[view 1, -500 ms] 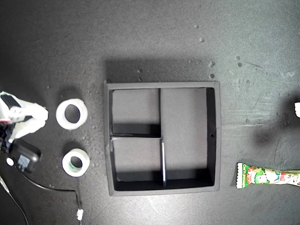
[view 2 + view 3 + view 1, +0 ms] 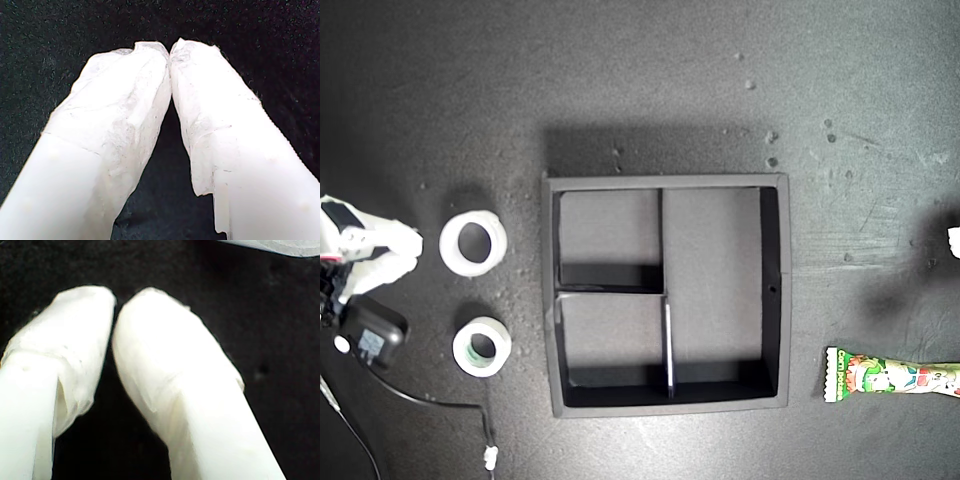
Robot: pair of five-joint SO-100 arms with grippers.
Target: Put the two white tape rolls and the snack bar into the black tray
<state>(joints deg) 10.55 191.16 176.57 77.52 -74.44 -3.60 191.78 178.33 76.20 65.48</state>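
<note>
Nothing moved since earlier frame; both tape-wrapped white claws, first (image 2: 170,47) and second (image 2: 114,300), clenched empty over matte black.

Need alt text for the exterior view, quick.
An empty black tray sits mid-frame on a dark table. Two white tape rolls lie to its left beside a white arm; the snack bar lies at lower right.

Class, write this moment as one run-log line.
tray: empty | larger tape roll, smaller tape roll: outside, exterior view's left | snack bar: outside, exterior view's right | first pincer, second pincer: shut, empty
</note>
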